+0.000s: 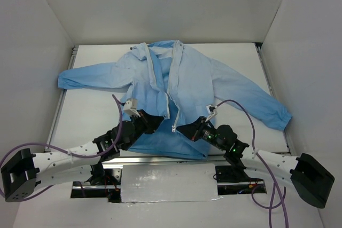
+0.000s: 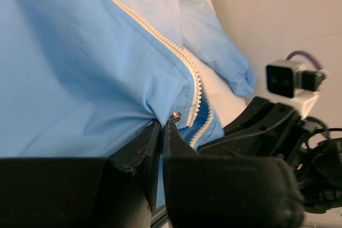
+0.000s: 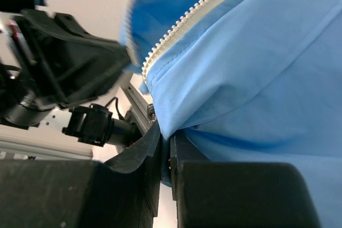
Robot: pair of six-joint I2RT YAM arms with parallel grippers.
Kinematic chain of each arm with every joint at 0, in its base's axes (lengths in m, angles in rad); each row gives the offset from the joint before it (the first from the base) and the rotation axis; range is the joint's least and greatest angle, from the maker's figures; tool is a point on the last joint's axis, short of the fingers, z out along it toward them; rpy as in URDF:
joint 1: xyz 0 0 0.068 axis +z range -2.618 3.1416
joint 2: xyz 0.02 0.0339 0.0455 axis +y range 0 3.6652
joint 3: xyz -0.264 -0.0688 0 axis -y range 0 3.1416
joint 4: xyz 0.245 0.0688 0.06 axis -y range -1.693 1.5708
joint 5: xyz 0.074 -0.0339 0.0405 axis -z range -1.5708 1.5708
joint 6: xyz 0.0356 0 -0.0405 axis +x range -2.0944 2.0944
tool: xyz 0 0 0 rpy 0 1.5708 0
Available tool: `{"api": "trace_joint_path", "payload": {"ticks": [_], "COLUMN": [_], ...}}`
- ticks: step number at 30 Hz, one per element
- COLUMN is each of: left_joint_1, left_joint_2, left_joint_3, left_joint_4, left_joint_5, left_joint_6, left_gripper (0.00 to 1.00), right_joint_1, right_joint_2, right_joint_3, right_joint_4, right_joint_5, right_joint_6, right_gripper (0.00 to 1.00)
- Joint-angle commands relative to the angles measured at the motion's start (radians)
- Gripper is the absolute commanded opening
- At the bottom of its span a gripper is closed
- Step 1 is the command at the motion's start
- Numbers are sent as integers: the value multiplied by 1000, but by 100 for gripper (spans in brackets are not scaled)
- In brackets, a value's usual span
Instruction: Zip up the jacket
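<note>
The light-blue jacket (image 1: 187, 84) lies front-up on the white table, sleeves spread, its white zipper strip (image 1: 170, 97) open from the collar down. A white slider (image 1: 174, 128) sits near the hem. My left gripper (image 1: 158, 123) is shut on the left front panel's fabric beside the zipper; in the left wrist view its jaws (image 2: 162, 126) pinch a fold of the jacket (image 2: 80, 78) next to the zipper teeth (image 2: 195, 92). My right gripper (image 1: 183, 131) is shut on the right front panel near the hem; the right wrist view shows blue fabric (image 3: 251, 68) clamped between its jaws (image 3: 168, 142).
White walls enclose the table on three sides. A metal rail (image 1: 160, 159) runs along the near edge under the hem, with a silver taped plate (image 1: 168, 183) below it. Purple cables (image 1: 243, 111) loop from both wrists.
</note>
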State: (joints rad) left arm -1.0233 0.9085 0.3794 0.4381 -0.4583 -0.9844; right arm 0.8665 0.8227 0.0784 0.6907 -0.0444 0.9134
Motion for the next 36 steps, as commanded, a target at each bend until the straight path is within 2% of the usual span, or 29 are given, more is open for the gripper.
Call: {"api": "trace_joint_path", "payload": {"ticks": [1, 6, 18, 36], "left_joint_1": [-3, -12, -17, -17], "left_joint_2": [30, 53, 7, 24], "left_joint_3": [16, 1, -8, 7], "left_joint_4": [25, 50, 24, 10], "left_joint_5": [32, 64, 46, 50], "left_joint_6": [-43, -57, -63, -71], "left_gripper": [0, 0, 0, 0], "right_joint_1": [8, 8, 8, 8], "right_joint_2": [19, 53, 79, 116], "right_joint_3": [-5, 1, 1, 26], "right_joint_4": [191, 254, 242, 242], "right_joint_5": [-6, -11, 26, 43], "right_joint_6": [-36, -62, -77, -91], "right_gripper": [0, 0, 0, 0]}}
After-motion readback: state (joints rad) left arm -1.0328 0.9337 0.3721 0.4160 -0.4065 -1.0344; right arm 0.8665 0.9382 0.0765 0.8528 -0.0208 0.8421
